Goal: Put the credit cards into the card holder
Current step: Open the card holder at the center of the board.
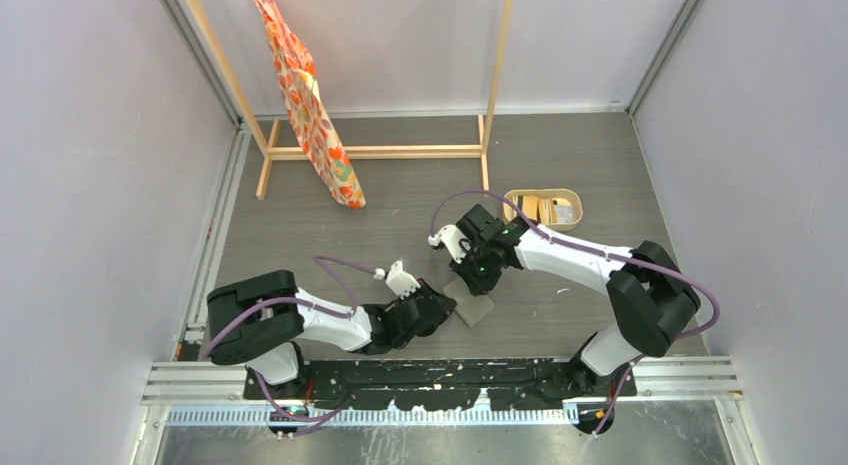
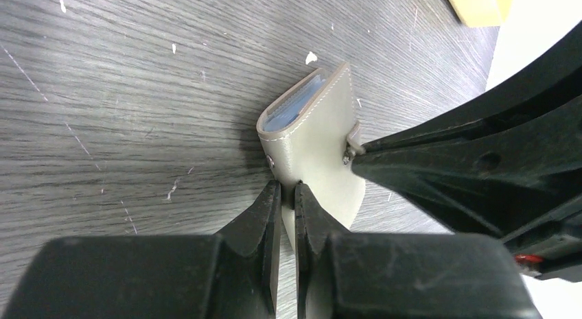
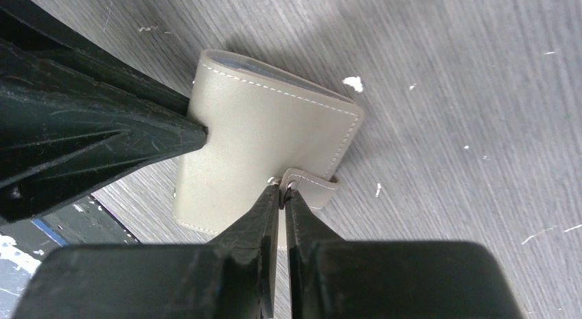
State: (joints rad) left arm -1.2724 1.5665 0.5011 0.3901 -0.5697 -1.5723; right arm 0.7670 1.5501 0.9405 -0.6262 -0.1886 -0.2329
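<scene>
The black fingers of the left gripper (image 2: 287, 190) are almost pressed together, and a thin edge of the flat grey leather card holder (image 2: 316, 137) is nipped between them. The right gripper (image 3: 282, 192) is nearly closed too. It pinches the little grey snap tab (image 3: 312, 184) that sticks out from the holder's side. I think one arm holds the case steady so the other can pull the tab and pop it open.

The card holder lies on the dark grey wood-look table (image 2: 137, 92), between the two arms and near the front. It looks mostly closed, with a bit of pale blue inside showing at one end. It has to open before any card can go in, so the job looks to be at its start.

The small tan credit cards (image 1: 533, 205) sit in the oval beige tray (image 1: 575, 197), farther back on the table and well apart from the case. They are too small to count. The tab should be lifted gently, or the thin case may slip out of the pinch
</scene>
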